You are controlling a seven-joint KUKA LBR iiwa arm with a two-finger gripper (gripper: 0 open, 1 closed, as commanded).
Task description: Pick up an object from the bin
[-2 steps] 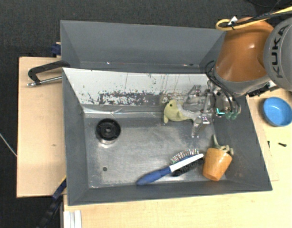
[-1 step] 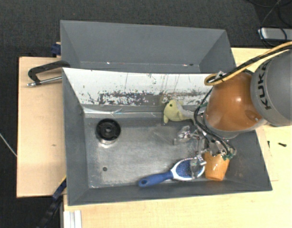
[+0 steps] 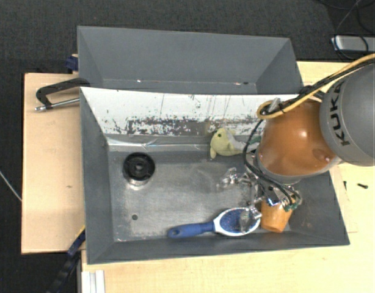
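Observation:
My gripper (image 3: 264, 194) hangs under the arm's wrist at the front right of the bin. Right below it stands a small orange cylinder-shaped thing (image 3: 274, 218), close to the front wall. A blue brush (image 3: 221, 224) with a white-rimmed oval head lies just left of the orange thing, its handle pointing left along the front wall. The brush head touches or nearly touches the gripper's lower end. Whether anything is held is hidden by the wrist.
A small yellow plush toy (image 3: 222, 143) rests against the back wall, left of the arm. A black round disc-like thing (image 3: 138, 166) sits on the floor at the left. The bin's walls rise steeply around the floor.

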